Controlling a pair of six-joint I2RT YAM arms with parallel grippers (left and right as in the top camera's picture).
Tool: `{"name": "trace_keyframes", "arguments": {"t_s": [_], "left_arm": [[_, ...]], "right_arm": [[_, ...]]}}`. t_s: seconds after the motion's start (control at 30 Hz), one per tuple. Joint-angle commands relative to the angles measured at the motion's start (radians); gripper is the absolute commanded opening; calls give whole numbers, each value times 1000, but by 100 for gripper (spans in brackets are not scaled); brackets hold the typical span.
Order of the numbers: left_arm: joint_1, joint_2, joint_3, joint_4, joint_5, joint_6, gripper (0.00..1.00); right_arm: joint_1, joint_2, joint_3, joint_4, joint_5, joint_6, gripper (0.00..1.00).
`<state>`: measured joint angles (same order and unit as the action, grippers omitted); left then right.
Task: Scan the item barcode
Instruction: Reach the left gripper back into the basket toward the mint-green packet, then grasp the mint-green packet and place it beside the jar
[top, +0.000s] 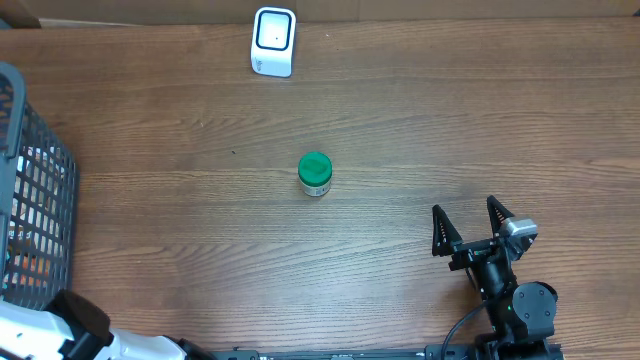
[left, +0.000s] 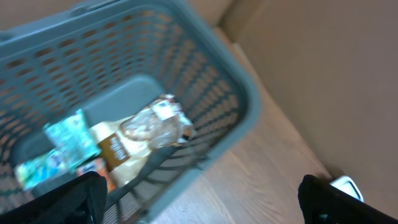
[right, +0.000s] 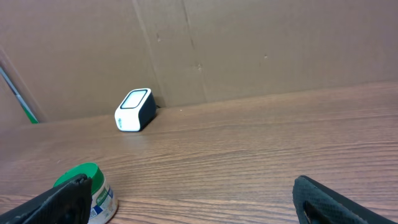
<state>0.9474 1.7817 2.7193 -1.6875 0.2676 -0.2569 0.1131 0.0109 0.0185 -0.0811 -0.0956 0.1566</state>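
Two tools are in play, and both are spread fully open with nothing held.

On the tabletop the things are set well apart, so a long carry is likely to be needed, and a weak grip could be lost on the way.

At the left edge stands the basket, with packets lying in it. The left tool is held above it. If that arm were swung towards the middle without being raised, the rim would still be cleared.

The right tool is placed near the front edge, pointed towards the middle, with the jar partly seen past its left finger in the wrist view.

The scanner stands at the far edge, its window turned up and forward. It looks light enough to be shoved back if struck.

The jar, green-lidded, stands upright near the middle, well apart from scanner and right tool alike. Being small and round, it could be tipped or sent rolling by an off-centre approach. Where its barcode lies cannot be told, so the code could be covered by a finger or presented facing away from the window.
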Motion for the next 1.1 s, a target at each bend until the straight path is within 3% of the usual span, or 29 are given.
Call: {"name": "trace_keyframes", "arguments": {"t_s": [0.0,0.1,0.23,0.53,0.8,0.93,1.07], "left_arm": [[96,47,-83,-2,-16,-17,98],[129,77,-158,-2,-32,21,88],[132,99,-381,55,-190,21,86],[129,98,-748,312,-272,10,82],[129,100,-1009,584,-304,79,87],[129,106,-1080,725,-301,105,100],[129,150,-1101,798,-301,105,100]], "right_arm": [[5,-8,-10,4,12,-4,100],[5,-8,-10,4,12,-4,100],[5,-8,-10,4,12,-4,100],[5,-8,-10,4,12,-4,100],[5,-8,-10,4,12,-4,100],[5,-8,-10,4,12,-4,100],[5,-8,-10,4,12,-4,100]]}}
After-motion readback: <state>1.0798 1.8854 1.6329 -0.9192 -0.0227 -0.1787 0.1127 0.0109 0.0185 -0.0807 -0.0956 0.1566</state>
